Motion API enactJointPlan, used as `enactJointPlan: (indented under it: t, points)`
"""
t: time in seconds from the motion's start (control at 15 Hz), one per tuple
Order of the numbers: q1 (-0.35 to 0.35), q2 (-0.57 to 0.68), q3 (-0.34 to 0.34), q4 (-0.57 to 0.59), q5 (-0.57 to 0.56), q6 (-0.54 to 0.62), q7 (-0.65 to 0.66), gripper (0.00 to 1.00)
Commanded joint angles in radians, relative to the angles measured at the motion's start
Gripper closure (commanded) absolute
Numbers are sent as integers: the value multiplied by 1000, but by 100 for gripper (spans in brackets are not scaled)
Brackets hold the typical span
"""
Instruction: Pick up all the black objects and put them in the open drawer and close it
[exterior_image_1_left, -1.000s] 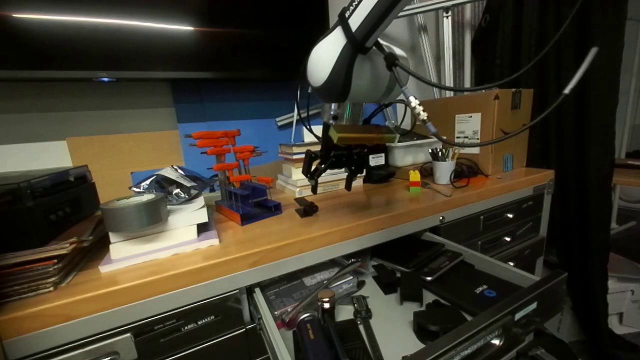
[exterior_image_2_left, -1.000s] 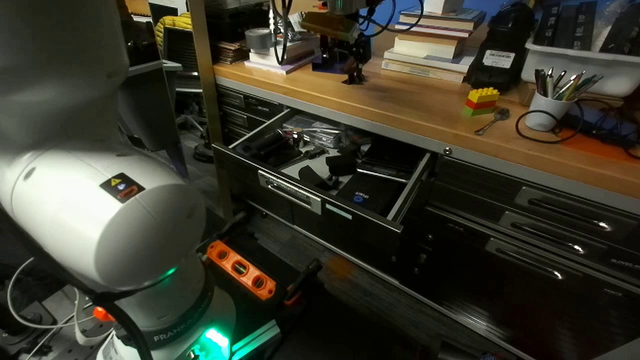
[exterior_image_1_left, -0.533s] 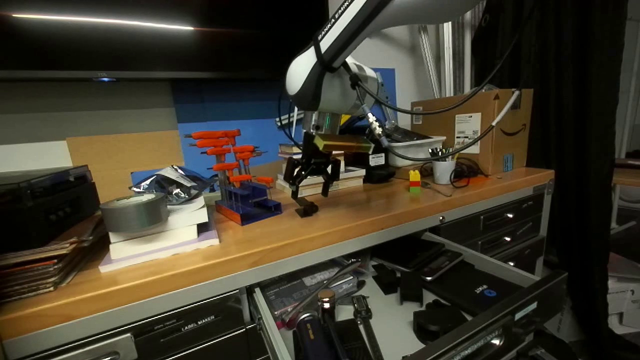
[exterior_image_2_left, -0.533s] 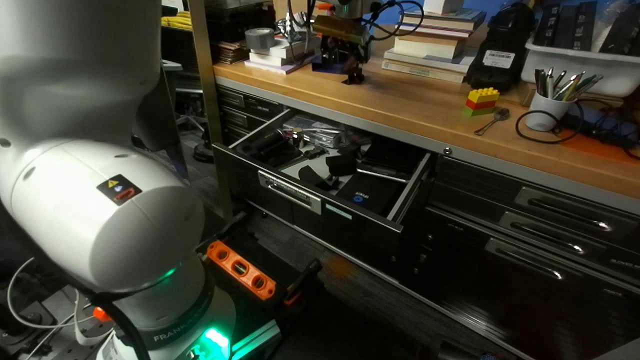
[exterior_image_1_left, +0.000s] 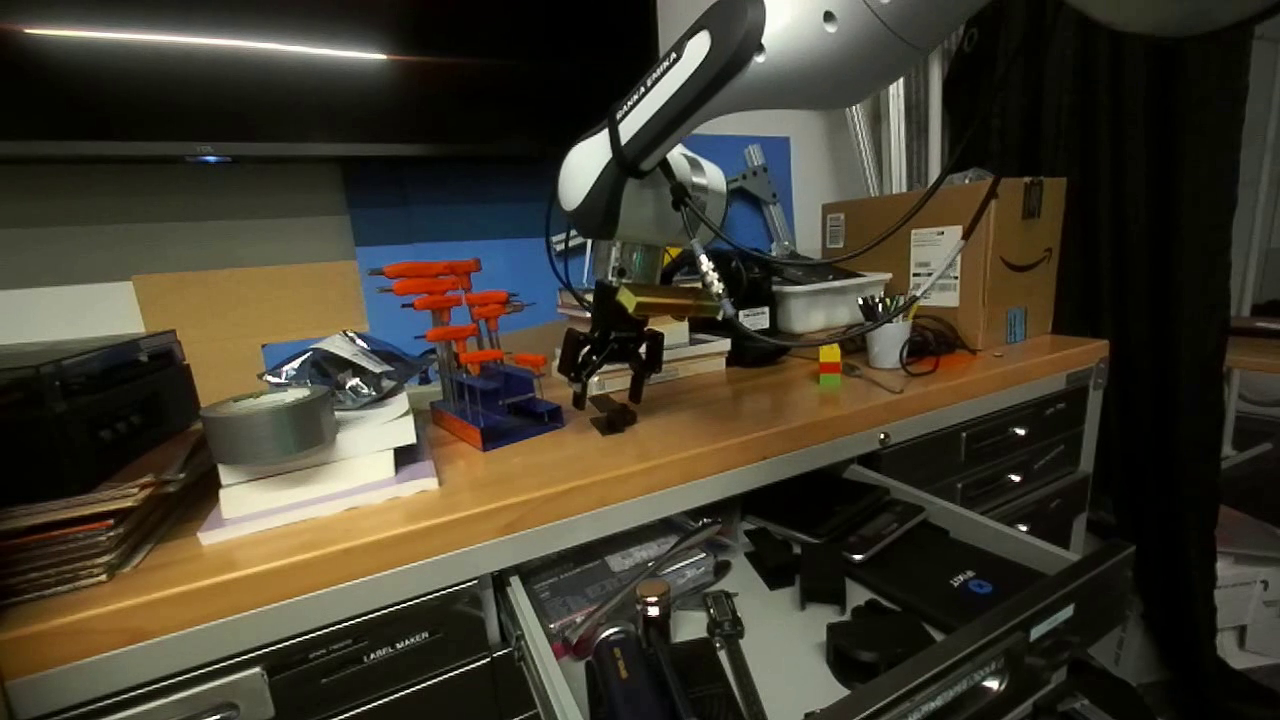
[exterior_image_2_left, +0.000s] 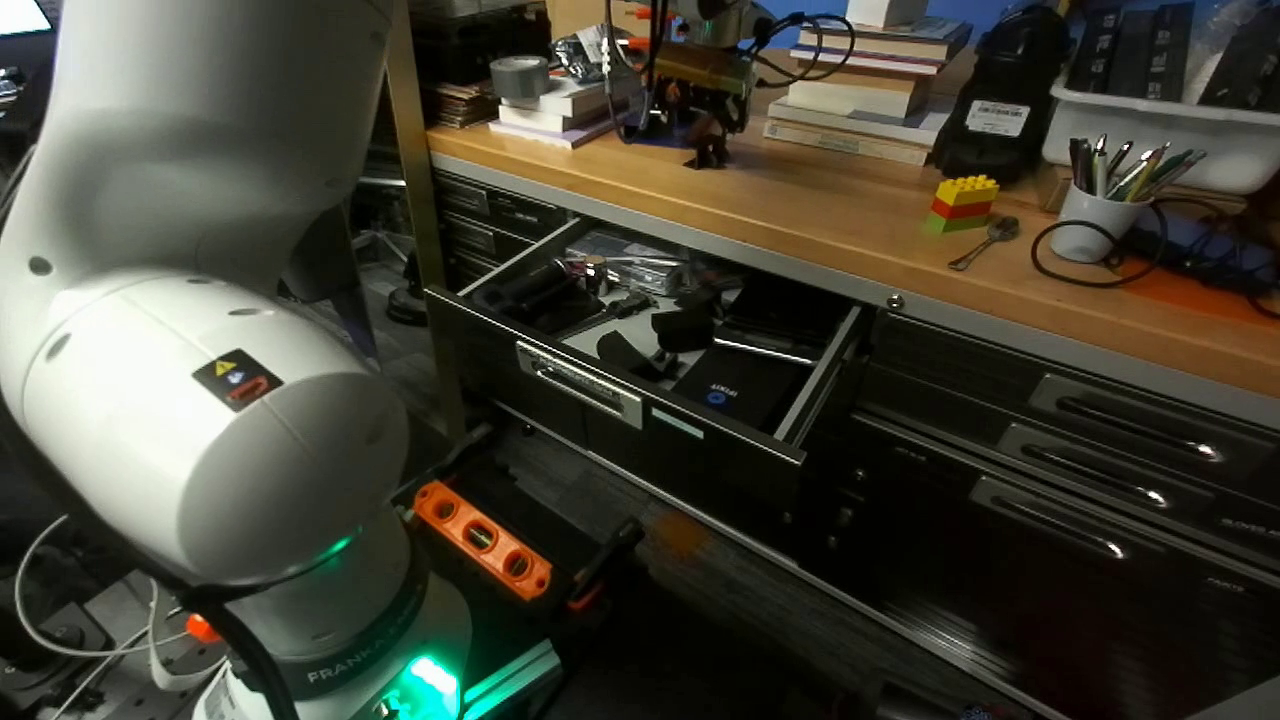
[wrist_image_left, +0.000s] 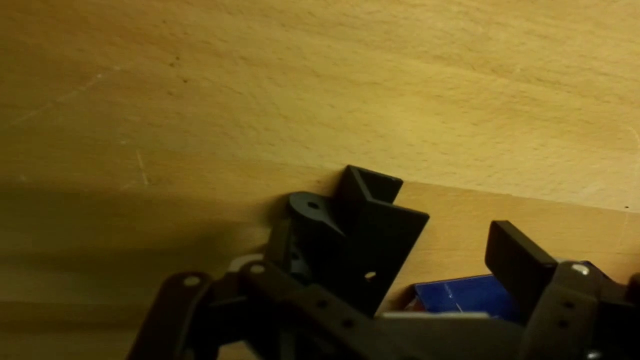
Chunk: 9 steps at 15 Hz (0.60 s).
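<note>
The black object is being supported by the wooden worktop, just under the gripper. In the wrist view it is being seen between the widely parted jaws, nearer to the one at that picture's left; whether it is being touched cannot be told. In an exterior view, the arm is being held slanted down from the upper right, the gripper being pointed toward the worktop.

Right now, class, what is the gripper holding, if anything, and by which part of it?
Nothing is held: the gripper is open, and the wrist view shows worktop between one finger and the black bracket.
</note>
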<state>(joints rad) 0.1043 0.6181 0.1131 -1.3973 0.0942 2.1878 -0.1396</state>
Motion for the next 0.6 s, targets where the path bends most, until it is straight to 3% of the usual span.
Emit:
enactJointPlan:
  t: [0.0,0.53]
  points:
    - [-8,94,13,159,-1,-74,-19,0]
    - [9,199,1,326,-11,-212,22,0]
